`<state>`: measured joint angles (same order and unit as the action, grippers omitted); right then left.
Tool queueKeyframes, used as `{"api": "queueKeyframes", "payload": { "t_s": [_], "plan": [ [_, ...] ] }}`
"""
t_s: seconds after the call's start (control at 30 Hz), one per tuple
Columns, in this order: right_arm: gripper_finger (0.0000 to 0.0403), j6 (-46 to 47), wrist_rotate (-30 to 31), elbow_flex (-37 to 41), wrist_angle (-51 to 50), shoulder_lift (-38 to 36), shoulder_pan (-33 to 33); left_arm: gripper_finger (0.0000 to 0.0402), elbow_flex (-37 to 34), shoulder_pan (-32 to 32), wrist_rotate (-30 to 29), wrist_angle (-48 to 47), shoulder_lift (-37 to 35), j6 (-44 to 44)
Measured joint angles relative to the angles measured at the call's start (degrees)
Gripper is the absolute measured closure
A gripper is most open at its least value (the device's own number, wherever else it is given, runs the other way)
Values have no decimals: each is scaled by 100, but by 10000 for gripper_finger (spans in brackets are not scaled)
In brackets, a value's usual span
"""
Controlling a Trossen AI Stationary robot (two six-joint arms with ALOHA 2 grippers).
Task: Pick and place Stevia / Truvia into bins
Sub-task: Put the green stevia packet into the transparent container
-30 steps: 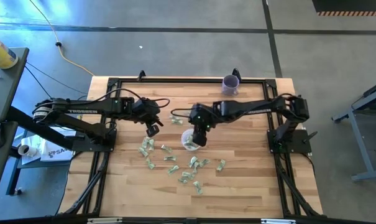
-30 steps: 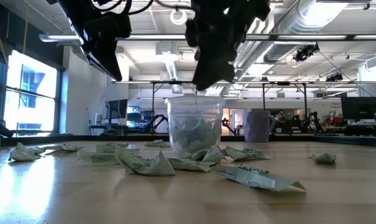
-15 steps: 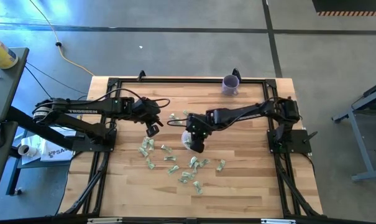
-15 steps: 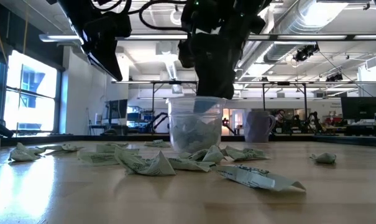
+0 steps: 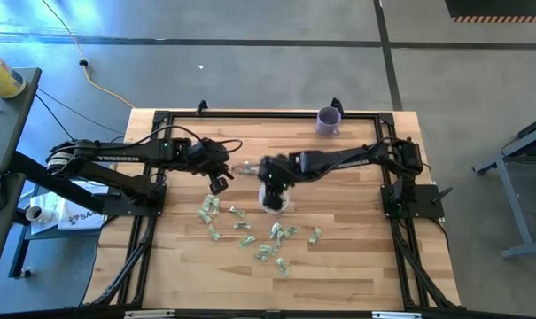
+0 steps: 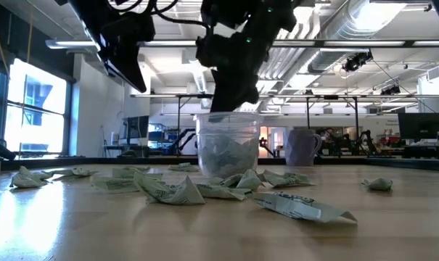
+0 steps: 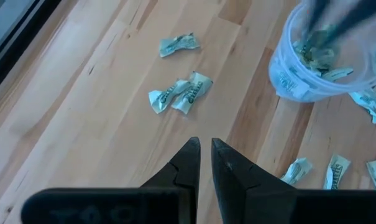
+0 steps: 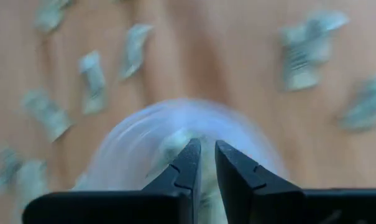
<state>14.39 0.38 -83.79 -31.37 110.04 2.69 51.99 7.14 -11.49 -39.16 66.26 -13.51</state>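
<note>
Wooden table: right hand hovers over the clear cup, fingers nearly together, empty.

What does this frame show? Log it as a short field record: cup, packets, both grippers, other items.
cup: clear plastic cup mid-table, upright, partly filled with packets
packets: loose packets scattered on the wooden table, mostly near the cup
right gripper: just above the cup, fingers nearly together, nothing visibly held
left gripper: hovering over bare table beside the cup, nearly shut, empty
other: purple cup at the far edge
</note>
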Motion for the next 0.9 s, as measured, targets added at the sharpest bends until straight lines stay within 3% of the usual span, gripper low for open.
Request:
{"api": "queueKeyframes", "payload": {
  "t_s": [0.17,0.37,0.5,0.63,0.9],
  "plan": [
    [352,279,315,-566,-374,-26,707,328,1,0,209,32,0,-202],
    [289,-125,-351,-715,-729,38,1516,328,2,-139,810,-26,-59,-377],
    [230,-374,-673,-650,-923,356,1541,328,6,-372,545,-198,-225,-472],
    [185,-553,-581,-636,-495,668,1398,328,7,-501,221,-393,-469,-636],
    [164,-442,61,-714,-392,1254,1587,328,1,-492,-397,-1391,-1101,-1743]
  ]
}}
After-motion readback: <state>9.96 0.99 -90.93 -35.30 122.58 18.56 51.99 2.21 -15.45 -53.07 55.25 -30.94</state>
